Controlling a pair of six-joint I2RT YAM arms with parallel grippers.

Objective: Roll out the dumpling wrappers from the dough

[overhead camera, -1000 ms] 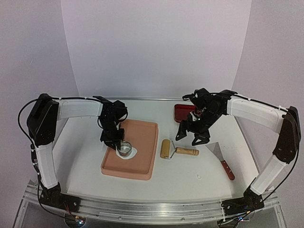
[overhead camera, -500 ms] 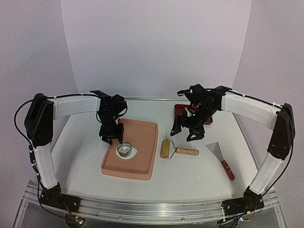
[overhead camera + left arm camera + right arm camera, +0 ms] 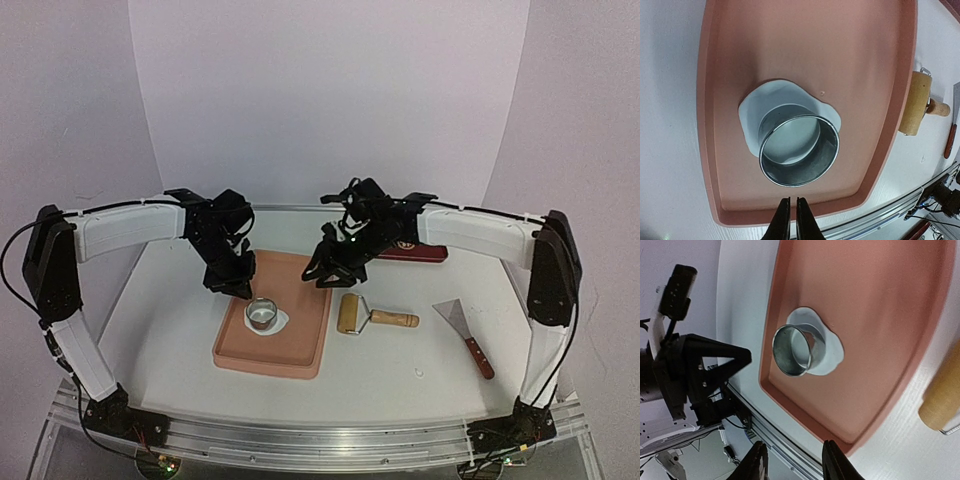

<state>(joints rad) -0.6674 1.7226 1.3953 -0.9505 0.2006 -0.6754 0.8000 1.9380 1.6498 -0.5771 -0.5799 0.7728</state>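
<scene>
A thin irregular sheet of white dough (image 3: 760,100) lies on the pink tray (image 3: 805,40). A small metal ring (image 3: 798,150) stands upright on the dough, and white dough shows inside it. I see no separate round wrapper. The ring (image 3: 262,313) and dough (image 3: 280,322) sit at the tray's near left. My left gripper (image 3: 232,283) hangs shut and empty above the tray's left edge, just beyond the ring; its tips (image 3: 789,200) are clear of the ring. My right gripper (image 3: 322,270) is open and empty over the tray's right part; it looks down on the ring (image 3: 792,350) and dough (image 3: 832,352).
A wooden rolling pin (image 3: 372,316) lies right of the tray (image 3: 290,350). A scraper with a red handle (image 3: 466,335) lies further right. A red dish (image 3: 415,250) sits at the back behind the right arm. The rolling pin also shows in the left wrist view (image 3: 915,102).
My left gripper has lifted off the ring and drawn back towards the tray's far left. My right arm has swung left from the red dish to above the tray.
</scene>
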